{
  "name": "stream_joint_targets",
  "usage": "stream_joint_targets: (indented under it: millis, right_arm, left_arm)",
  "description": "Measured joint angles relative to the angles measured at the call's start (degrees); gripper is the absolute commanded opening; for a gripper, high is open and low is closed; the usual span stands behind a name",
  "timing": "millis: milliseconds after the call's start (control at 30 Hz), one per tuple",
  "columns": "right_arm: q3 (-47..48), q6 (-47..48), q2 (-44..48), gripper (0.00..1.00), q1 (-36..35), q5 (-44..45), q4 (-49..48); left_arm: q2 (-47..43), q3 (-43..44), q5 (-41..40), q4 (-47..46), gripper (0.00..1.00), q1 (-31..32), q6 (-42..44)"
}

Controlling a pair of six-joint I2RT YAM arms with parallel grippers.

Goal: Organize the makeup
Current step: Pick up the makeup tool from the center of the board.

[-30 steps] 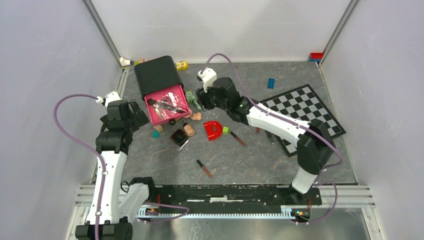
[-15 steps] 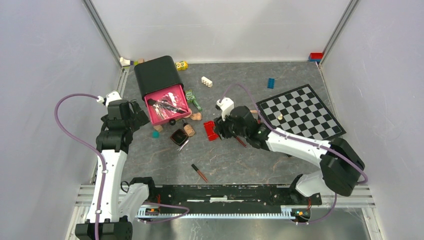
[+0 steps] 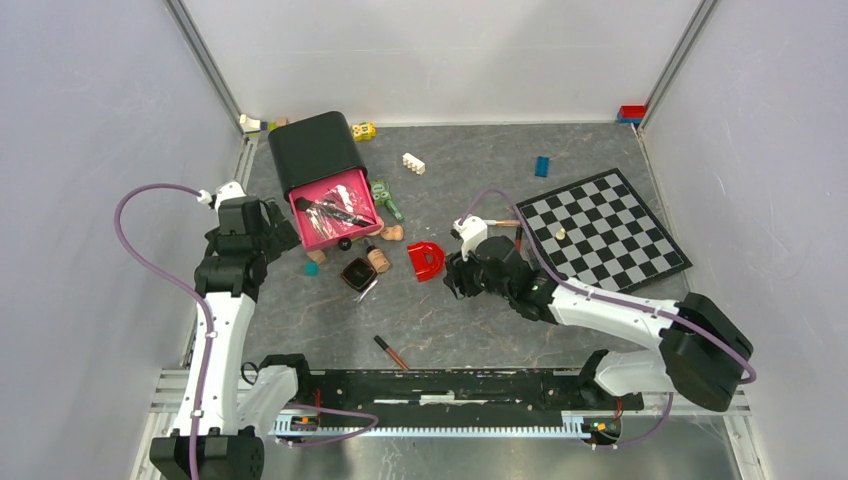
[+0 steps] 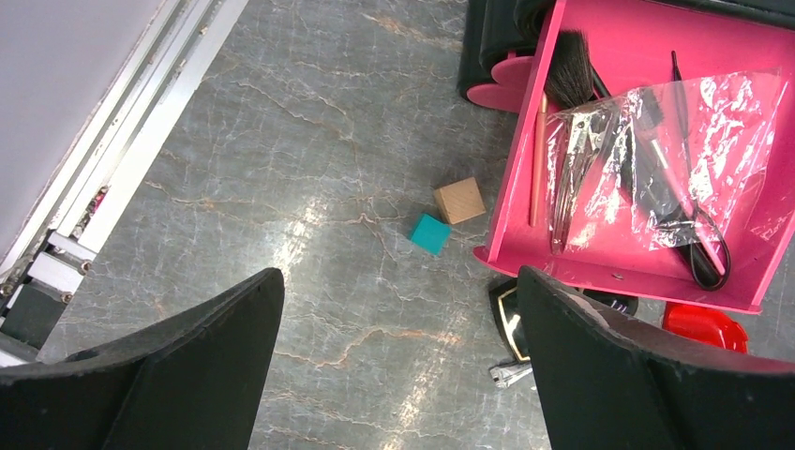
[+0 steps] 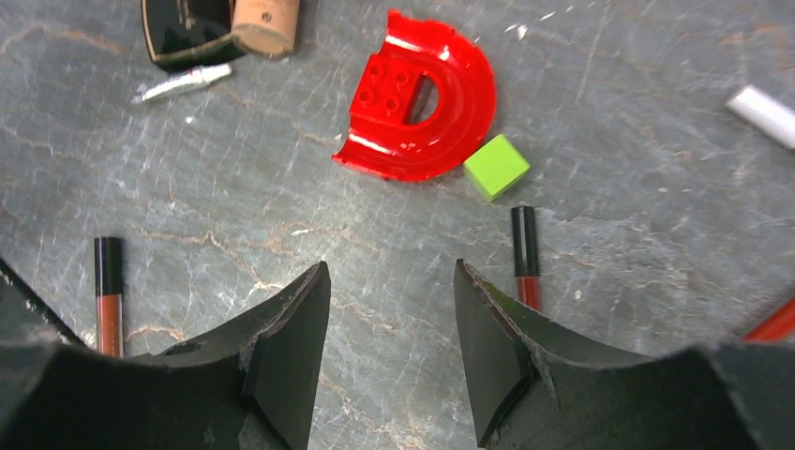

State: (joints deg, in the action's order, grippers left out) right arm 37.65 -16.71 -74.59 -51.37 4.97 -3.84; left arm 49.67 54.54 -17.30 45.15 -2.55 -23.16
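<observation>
next pick, we judge, is the slim tube: our right pincer hangs parted and empty beside it, needing centring first.

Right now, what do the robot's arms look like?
The left arm and right arm have white links and chunky black joints, each trailing a purple cable. The left end effector and right end effector have two black wedge-shaped fingers.
</observation>
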Motion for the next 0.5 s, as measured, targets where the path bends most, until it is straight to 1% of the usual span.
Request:
stream_joint_targets:
  millis: [267,500]
  right_arm:
    - [0.00,0.57,5.44,0.62,0.00,6.71,0.09]
    - [-0.26,2.01,7.10,0.63,0.00,8.68,1.31]
  left_arm:
    - [2.69,1.42,1.33,0.39,1.00,0.00,-0.15]
    - [7.13,5.99,2.14,0.20,1.00,0.00,-0.98]
